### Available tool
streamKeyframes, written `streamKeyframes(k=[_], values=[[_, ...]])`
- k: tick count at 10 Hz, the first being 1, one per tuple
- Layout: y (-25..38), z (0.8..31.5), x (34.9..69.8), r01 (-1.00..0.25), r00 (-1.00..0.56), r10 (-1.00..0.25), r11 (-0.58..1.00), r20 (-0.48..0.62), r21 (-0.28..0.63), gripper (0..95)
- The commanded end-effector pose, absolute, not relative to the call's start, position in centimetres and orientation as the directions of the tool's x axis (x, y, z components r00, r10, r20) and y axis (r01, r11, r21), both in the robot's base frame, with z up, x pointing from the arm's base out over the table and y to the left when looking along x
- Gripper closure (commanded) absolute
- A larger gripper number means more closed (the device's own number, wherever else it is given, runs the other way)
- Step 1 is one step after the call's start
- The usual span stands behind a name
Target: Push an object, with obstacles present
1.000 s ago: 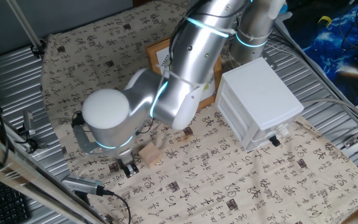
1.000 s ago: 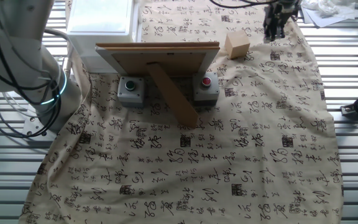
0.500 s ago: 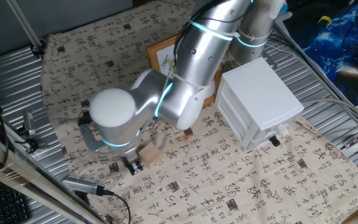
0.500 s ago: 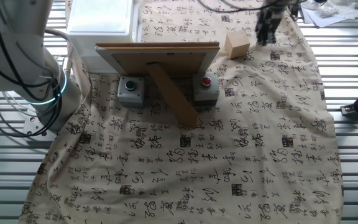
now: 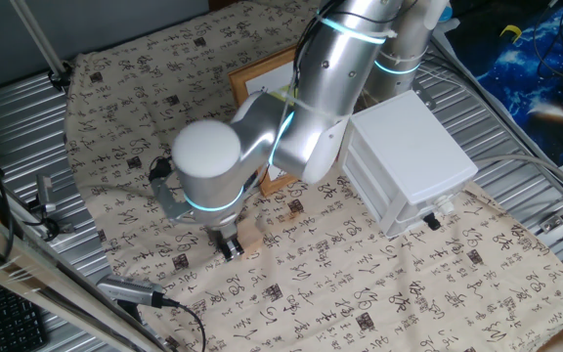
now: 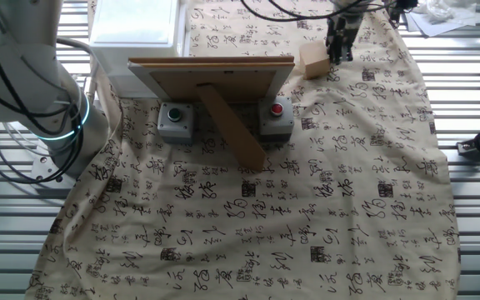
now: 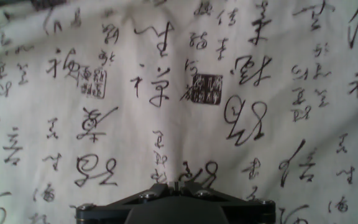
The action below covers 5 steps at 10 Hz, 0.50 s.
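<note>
The end effector point(image 6: 337, 52), fingers together, stands low against the small wooden block point(image 6: 312, 60), which lies on its picture-frame point(image 6: 211, 79) side.

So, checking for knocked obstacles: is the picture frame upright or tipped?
Upright. The picture frame leans on its rear easel strut, beside the tool.

The small pale tan wooden block point(image 6: 313, 60) sits flat on the printed cloth, plain-faced and roughly cubic. At its 9 o'clock stands the wooden-framed picture point(image 6: 211, 77), propped upright on its rear strut. The grey box with red button point(image 6: 277, 114) lies at the block's 7 o'clock. The white drawer unit point(image 5: 409, 161) stands beside the picture.
</note>
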State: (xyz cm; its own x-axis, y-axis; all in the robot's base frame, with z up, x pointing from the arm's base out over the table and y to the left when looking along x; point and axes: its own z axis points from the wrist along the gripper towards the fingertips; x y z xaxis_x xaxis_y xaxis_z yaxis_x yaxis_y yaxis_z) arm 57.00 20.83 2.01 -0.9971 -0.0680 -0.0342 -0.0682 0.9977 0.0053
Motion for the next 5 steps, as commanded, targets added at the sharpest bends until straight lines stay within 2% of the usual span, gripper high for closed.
streamKeyframes(k=[1,5], values=[[20.35,2.08,56.28,-0.072,-0.997,-0.072,0.997,-0.034,0.006,95.0],[20.33,3.06,55.86,-0.068,-0.997,-0.068,0.998,-0.021,0.008,95.0]])
